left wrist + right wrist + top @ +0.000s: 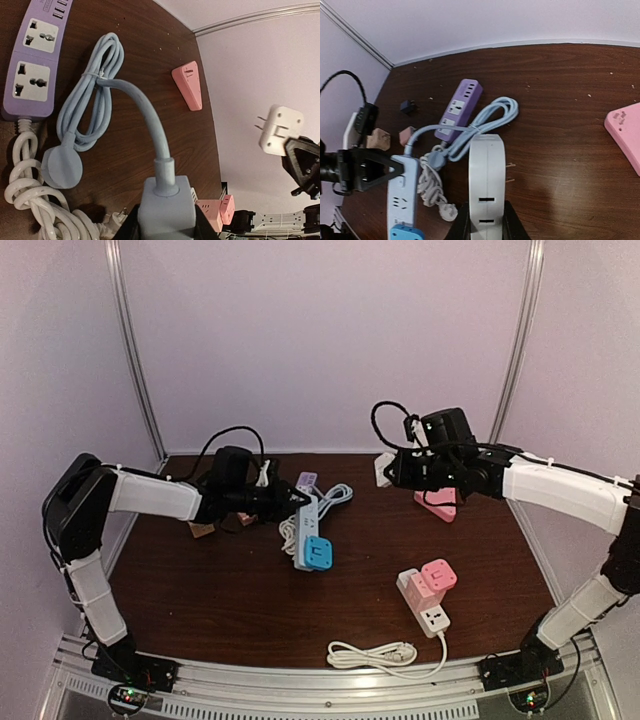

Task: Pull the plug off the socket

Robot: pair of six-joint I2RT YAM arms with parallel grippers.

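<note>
- Gripping the strip (166,212) by its cable end, the left fingers (129,229) are closed on it over the table (200,590).
- Right fingers (461,226) pinch the white plug (487,175), raised well apart from the strip.

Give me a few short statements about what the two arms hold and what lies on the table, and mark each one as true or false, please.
1. The right tool is shut on a white adapter. True.
2. The left tool is open and holds nothing. False: it is shut on one end of the light blue power strip.
3. A blue adapter sits at the other end of that strip. True.
4. The purple power strip has a plug in one of its sockets. False: the sockets in view are all empty.
</note>
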